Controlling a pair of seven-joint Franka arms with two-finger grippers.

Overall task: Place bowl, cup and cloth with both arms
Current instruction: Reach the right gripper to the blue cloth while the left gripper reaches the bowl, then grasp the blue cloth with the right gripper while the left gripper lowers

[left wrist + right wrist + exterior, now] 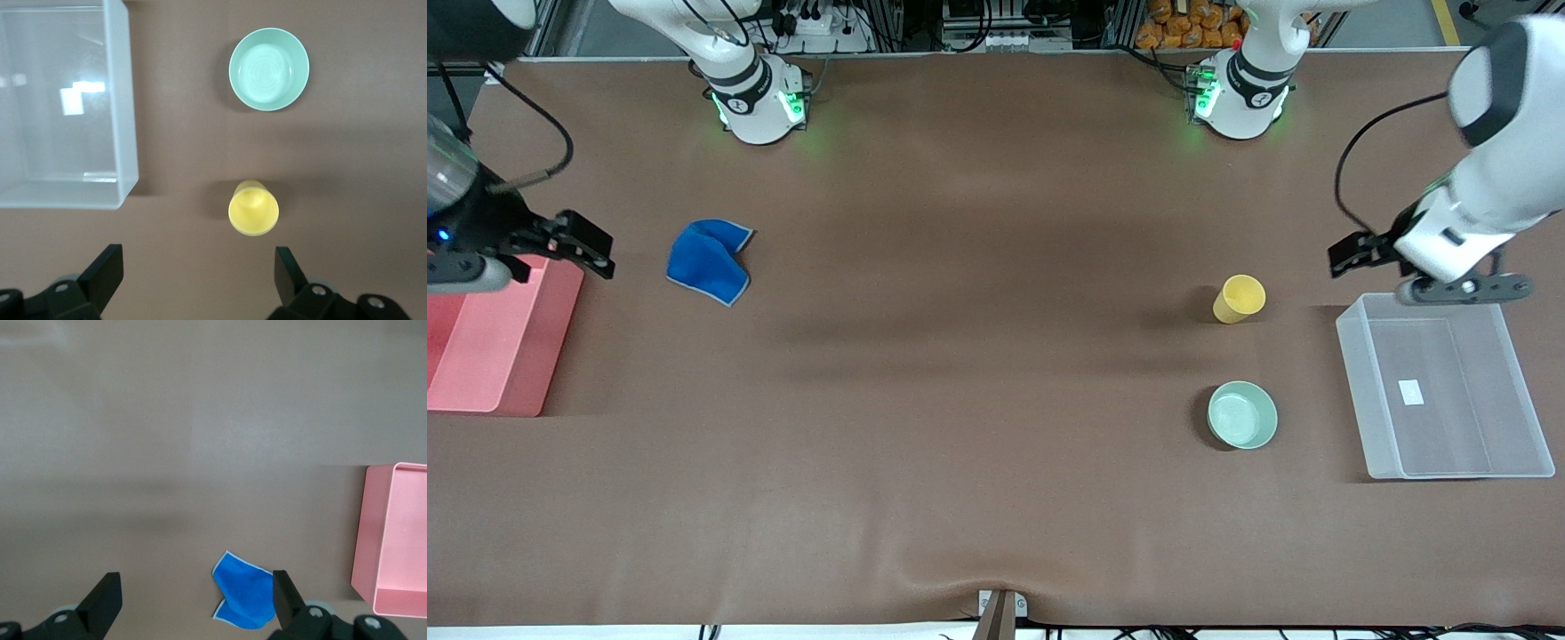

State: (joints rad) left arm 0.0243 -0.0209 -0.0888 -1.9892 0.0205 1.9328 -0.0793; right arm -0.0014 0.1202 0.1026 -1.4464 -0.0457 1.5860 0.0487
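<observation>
The blue cloth (710,260) lies crumpled on the table toward the right arm's end. The yellow cup (1239,299) stands toward the left arm's end, and the mint-green bowl (1242,414) sits nearer to the front camera than the cup. My left gripper (1347,252) is open and empty in the air, beside the clear bin's corner. In the left wrist view (198,273) it is apart from the cup (253,210) and the bowl (269,69). My right gripper (591,247) is open and empty, up over the pink bin's edge. The right wrist view (193,597) shows the cloth (245,599) by one fingertip.
A clear plastic bin (1353,391) stands at the left arm's end of the table; it also shows in the left wrist view (127,120). A pink bin (507,338) stands at the right arm's end; it also shows in the right wrist view (393,540). Brown table mat lies between them.
</observation>
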